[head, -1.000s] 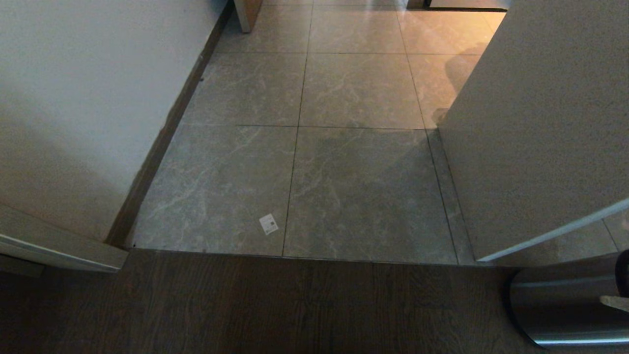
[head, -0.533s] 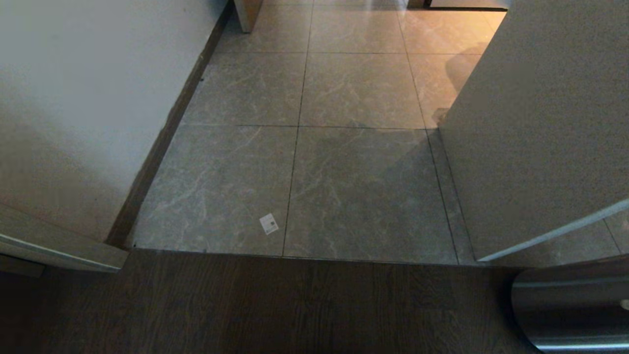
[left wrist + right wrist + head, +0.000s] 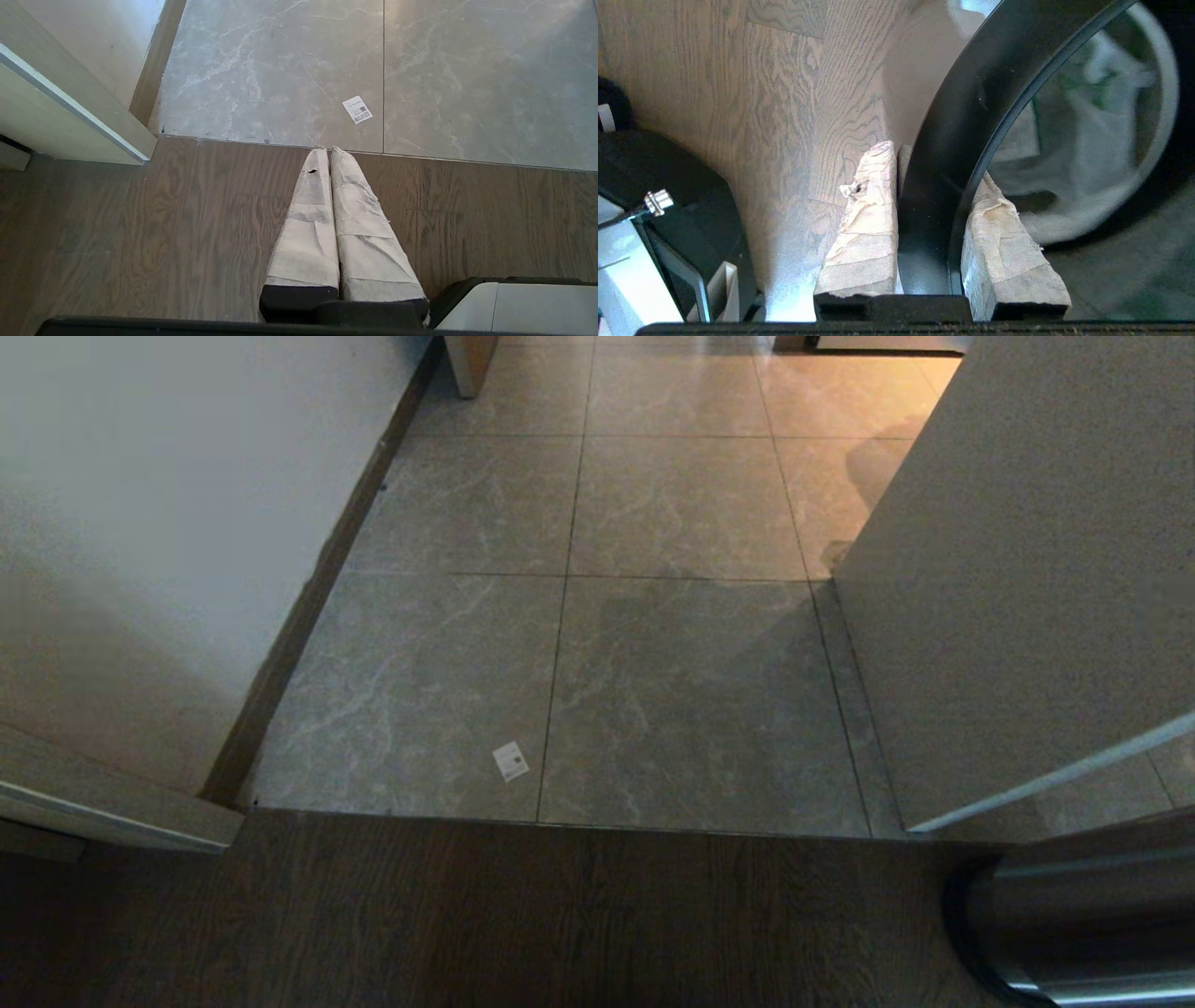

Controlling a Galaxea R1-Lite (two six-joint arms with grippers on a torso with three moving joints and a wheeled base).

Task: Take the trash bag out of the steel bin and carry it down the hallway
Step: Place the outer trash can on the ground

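The steel bin (image 3: 1074,924) shows at the head view's lower right corner, its brushed side leaning over the wood floor. My right gripper (image 3: 931,163) is shut on the bin's black rim (image 3: 971,116), one taped finger outside and one inside. Down in the bin lies the white trash bag (image 3: 1092,140) with a green print, blurred. My left gripper (image 3: 325,150) is parked above the wood floor, shut and empty. The hallway (image 3: 681,504) with its marbled tiles runs ahead beyond the threshold.
A white wall with a dark baseboard (image 3: 308,588) bounds the left. A pale door panel (image 3: 1027,597) stands on the right just beyond the bin. A small white sticker (image 3: 510,762) lies on the tile near the threshold. Parts of my base (image 3: 668,242) sit beside the right gripper.
The bin has shifted a little at the lower right of the head view. The bit of gripper seen at the right edge one second ago has left that view.
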